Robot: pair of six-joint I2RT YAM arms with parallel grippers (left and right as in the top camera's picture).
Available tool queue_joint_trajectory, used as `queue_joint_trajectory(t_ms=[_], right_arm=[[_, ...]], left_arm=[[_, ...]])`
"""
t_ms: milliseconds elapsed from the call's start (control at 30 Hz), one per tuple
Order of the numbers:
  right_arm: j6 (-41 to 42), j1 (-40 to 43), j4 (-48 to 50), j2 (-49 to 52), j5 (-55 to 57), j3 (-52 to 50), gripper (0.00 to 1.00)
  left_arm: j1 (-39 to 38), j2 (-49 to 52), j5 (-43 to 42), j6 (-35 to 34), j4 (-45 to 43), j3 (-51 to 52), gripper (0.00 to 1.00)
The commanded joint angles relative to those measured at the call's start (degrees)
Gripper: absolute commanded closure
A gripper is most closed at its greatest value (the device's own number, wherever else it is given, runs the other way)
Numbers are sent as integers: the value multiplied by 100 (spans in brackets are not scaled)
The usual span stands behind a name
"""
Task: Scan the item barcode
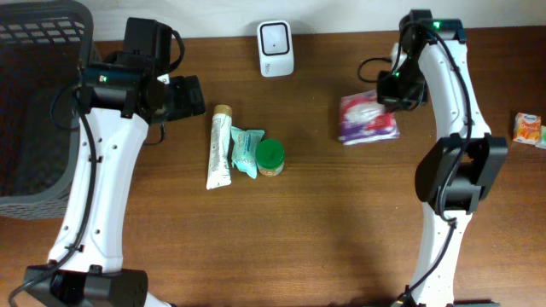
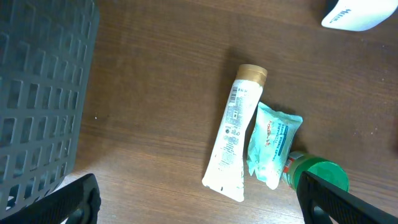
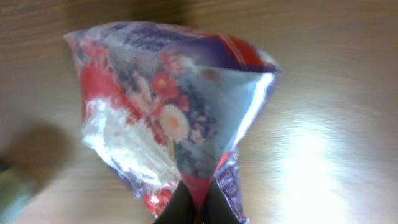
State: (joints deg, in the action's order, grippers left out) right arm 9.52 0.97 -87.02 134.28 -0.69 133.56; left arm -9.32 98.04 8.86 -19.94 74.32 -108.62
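Overhead check. DESK: Which item is in play, and where is it?

ME: Floral packet [image 1: 368,119], lying right of the scanner [image 1: 275,48] and a little nearer the arm bases than it. My right arm [image 1: 444,94] reaches down onto it from the far side.

DESK: Jaws?

ME: On the right wrist view, the right jaws are together and clamped on a folded edge of the floral packet, with the film puckering up toward the pinch. The left jaws stand wide apart and carry nothing. They sit left of the scanner, above the wooden surface [image 1: 341,239]. The tube [image 1: 219,147], teal sachet [image 1: 247,152] and green-lidded jar [image 1: 271,157] lie in a cluster in front of the scanner, untouched.

DESK: Which step?

ME: My read is the placing stage: the packet is moving in the grip, about to be laid down and let go. I can't tell whether the packet is clear of the surface. No barcode shows on the packet in any view.

DESK: What does the next move need?

ME: Lay it down on the table and let go of it. I don't know which face carries the code. The hold is only a thin pinch on slick film, so I'd go slowly, since the packet could swing or slip out.
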Motion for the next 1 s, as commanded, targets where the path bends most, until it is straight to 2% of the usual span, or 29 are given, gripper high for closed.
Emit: queue_joint_trajectory(t_ms=[0, 133, 200, 233, 300, 333, 367, 400, 433, 467, 567, 633, 700, 733, 767, 800, 833, 900, 967], right_arm=[[693, -581, -216, -273, 2459, 175, 96], [754, -1228, 42, -136, 2328, -151, 96], [754, -1606, 367, -94, 1814, -402, 96], [754, -1775, 518, -81, 1554, -472, 92], [752, -2070, 780, -76, 1204, -503, 74], [752, -2251, 914, -79, 1097, -498, 49], [752, -2363, 1021, -79, 957, -498, 40], [754, -2450, 1115, -79, 822, -498, 39], [754, -2494, 1165, -94, 772, -470, 33], [752, -2479, 1104, -94, 776, -326, 20], [750, -2153, 785, -160, 647, 299, 2], [599, -1718, 570, -190, 39, 732, 2], [-205, -1158, 592, -190, -1611, 905, 1], [-354, -881, 603, -181, -2430, 894, 1], [-354, -734, 603, -175, -2763, 846, 1], [-350, -610, 601, -175, -2621, 743, 0], [-236, -549, 566, -175, -1853, 656, 0], [352, -466, 579, -168, 780, 258, 0], [280, -431, 562, -168, 782, -52, 0]], left_arm=[[-26, 11, 42, 26, -4, 0, 1], [-26, 9, 42, 26, -4, 0, 1], [-26, 11, 42, 26, -4, 0, 1], [-26, 11, 42, 26, -4, 0, 1], [-26, 11, 42, 26, -4, 0, 1], [-26, 11, 42, 26, -4, 0, 1], [-26, 11, 42, 26, -4, 0, 1], [-26, 11, 42, 26, -4, 0, 1], [-26, 9, 42, 26, -4, 0, 1], [-26, 9, 39, 26, -4, 0, 1], [-26, 11, 42, 26, -4, 0, 1], [-26, 9, 42, 26, -4, 0, 1], [-26, 11, 42, 26, -4, 0, 1], [-26, 11, 42, 26, -4, 0, 1], [-26, 11, 42, 26, -4, 0, 1], [-26, 11, 42, 26, -4, 0, 1], [-26, 11, 39, 26, -4, 0, 1], [-26, 9, 42, 26, -7, 0, 1], [-26, 11, 39, 26, -4, 0, 1]])
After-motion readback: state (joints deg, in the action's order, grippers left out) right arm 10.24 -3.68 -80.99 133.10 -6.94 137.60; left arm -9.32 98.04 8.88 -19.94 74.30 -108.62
